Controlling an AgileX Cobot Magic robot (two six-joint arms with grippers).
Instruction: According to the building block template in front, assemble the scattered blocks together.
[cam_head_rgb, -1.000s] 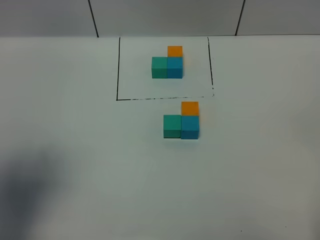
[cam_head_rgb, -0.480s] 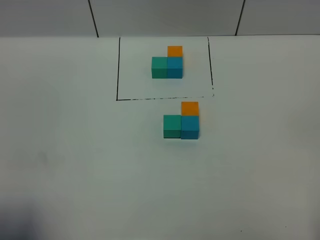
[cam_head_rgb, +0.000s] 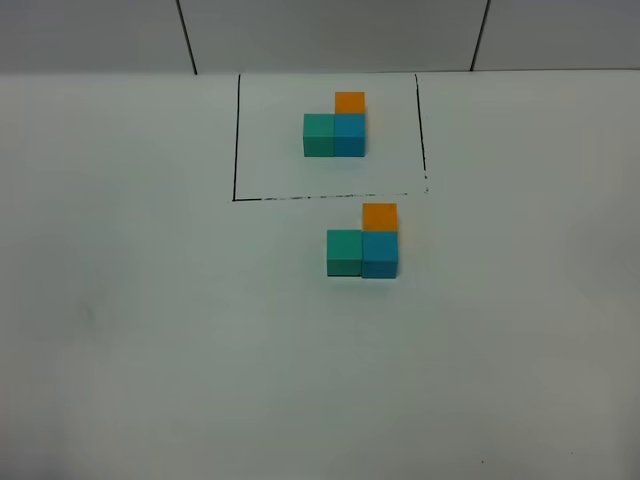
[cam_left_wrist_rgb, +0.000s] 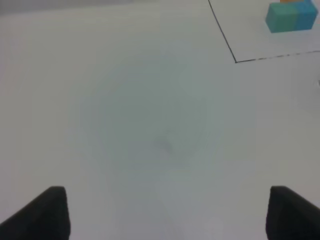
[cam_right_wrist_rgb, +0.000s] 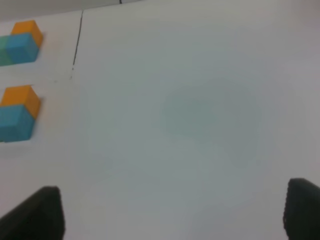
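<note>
While both grippers' jaws stand open over bare table (cam_head_rgb: 150, 330), the scattered blocks (cam_head_rgb: 362, 245) sit just outside the template's frame line (cam_head_rgb: 330, 196).

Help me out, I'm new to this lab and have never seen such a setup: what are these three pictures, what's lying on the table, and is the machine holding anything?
It is a robot with two arms, each ending in a two-fingered gripper. One picture comes from a camera mounted high above the white table; the arms are out of its sight. The other two come from cameras on the wrists: the dark corners are the fingertips of the left gripper and the right gripper. Both stand open over bare table and hold nothing.

On the table, a drawn black frame encloses the building block template: teal-green, blue and orange cubes in an L. Just outside the frame, the scattered blocks already sit together in the same L.
</note>
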